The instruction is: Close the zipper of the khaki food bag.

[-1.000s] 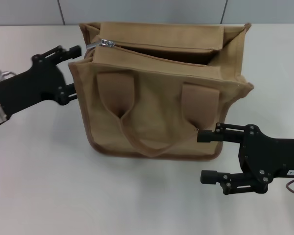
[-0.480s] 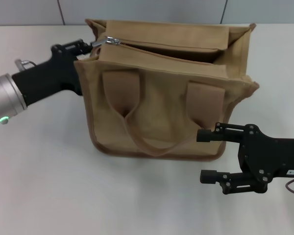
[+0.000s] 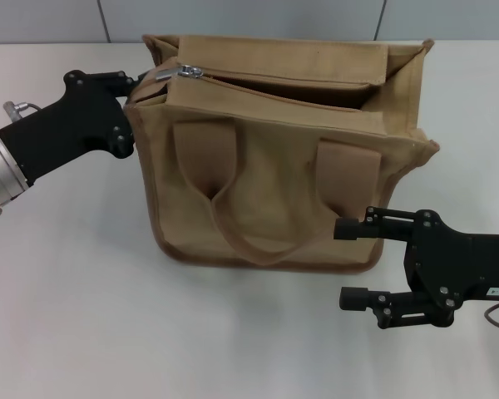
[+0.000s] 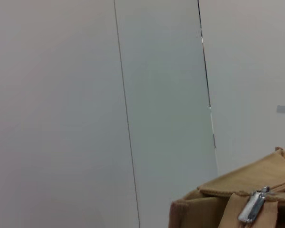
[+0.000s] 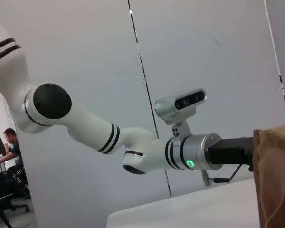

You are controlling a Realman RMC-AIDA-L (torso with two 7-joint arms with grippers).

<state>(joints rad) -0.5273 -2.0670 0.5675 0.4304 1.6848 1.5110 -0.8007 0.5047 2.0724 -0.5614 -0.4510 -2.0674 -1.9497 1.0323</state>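
Note:
The khaki food bag (image 3: 274, 183) stands upright mid-table with its handle facing me. Its top gapes open along the zipper (image 3: 274, 83), and the silver slider (image 3: 186, 71) sits at the bag's left end. The slider also shows in the left wrist view (image 4: 252, 208), above the bag's corner (image 4: 204, 209). My left gripper (image 3: 133, 112) is closing against the bag's upper left corner, its upper finger close to the slider. My right gripper (image 3: 351, 264) is open at the bag's lower right front corner, with its upper finger (image 3: 358, 228) against the fabric. A strip of the bag (image 5: 275, 180) shows in the right wrist view.
The white table (image 3: 83, 316) spreads around the bag, with a grey panelled wall (image 3: 249, 17) behind it. The right wrist view shows my left arm (image 5: 147, 152) reaching to the bag and a person (image 5: 7, 147) seated far off.
My left gripper has moved up slightly at the bag's upper left corner. The bag has shifted slightly to the right. My right arm has not moved.

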